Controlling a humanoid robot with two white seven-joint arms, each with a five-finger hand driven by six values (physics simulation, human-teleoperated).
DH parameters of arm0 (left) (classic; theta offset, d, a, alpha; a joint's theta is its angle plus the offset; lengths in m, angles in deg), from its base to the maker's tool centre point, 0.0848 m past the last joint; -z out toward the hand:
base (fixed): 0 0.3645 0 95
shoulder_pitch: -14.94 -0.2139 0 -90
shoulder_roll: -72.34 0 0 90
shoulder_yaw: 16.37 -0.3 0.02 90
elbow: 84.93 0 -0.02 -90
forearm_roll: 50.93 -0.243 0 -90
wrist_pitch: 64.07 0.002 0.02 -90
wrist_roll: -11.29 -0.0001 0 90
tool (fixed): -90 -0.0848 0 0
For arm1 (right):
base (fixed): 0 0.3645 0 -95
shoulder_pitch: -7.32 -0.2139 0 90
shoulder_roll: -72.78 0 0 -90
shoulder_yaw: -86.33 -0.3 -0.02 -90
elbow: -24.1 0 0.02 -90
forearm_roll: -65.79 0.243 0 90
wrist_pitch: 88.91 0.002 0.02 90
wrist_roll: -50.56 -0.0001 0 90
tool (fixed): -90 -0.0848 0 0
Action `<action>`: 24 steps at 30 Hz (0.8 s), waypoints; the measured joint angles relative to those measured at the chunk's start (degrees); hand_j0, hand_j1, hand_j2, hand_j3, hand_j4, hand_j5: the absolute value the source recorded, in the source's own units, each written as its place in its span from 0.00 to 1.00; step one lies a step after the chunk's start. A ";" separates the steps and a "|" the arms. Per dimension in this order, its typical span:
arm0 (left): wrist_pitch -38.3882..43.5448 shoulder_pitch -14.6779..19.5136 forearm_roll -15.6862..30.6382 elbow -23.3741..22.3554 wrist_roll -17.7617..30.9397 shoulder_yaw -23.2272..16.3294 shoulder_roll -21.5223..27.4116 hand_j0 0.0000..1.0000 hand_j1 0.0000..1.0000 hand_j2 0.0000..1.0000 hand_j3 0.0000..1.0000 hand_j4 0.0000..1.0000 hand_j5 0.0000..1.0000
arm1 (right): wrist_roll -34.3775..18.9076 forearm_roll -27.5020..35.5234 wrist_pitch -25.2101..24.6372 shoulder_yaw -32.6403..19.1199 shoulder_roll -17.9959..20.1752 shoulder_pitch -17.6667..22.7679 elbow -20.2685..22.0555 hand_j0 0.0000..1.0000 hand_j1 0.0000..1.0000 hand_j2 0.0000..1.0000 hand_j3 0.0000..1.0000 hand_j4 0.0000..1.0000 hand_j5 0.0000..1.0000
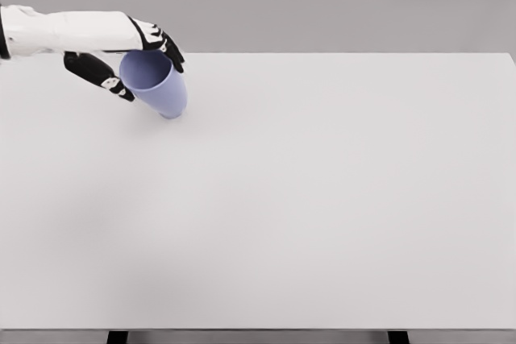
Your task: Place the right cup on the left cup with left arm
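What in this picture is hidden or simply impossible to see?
- Head view: only one cup shows, gripped by the left hand. A second cup is nowhere visible.
- The hand covers part of the cup's rim and far side.
- The left arm is cut off by the picture's left edge.
- The right arm is out of view.
- Table legs are cropped at the bottom.

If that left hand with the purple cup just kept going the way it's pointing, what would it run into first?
The left hand reaches rightward, gripping the tilted purple cup. Straight on, only bare white table lies ahead, so the way looks free as far as this view shows. No second cup is visible. Depth is hard to judge.
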 measured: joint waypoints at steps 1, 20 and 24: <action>0.01 0.88 0.43 0.10 0.00 -0.09 0.57 0.58 0.58 0.58 0.58 0.58 0.58 | 0.00 0.00 0.00 0.00 0.00 0.00 -0.01 1.00 1.00 1.00 1.00 1.00 1.00; -0.03 5.54 1.39 -11.97 -0.01 -3.92 -4.03 0.58 0.58 0.58 0.58 0.58 0.58 | 0.00 0.00 0.00 0.00 0.00 0.00 -0.01 1.00 1.00 1.00 1.00 1.00 1.00; -0.03 5.54 1.35 -13.55 -0.01 -4.31 -4.80 0.58 0.58 0.58 0.58 0.58 0.58 | -0.01 0.00 0.00 0.00 0.00 0.00 -0.02 1.00 1.00 1.00 1.00 1.00 1.00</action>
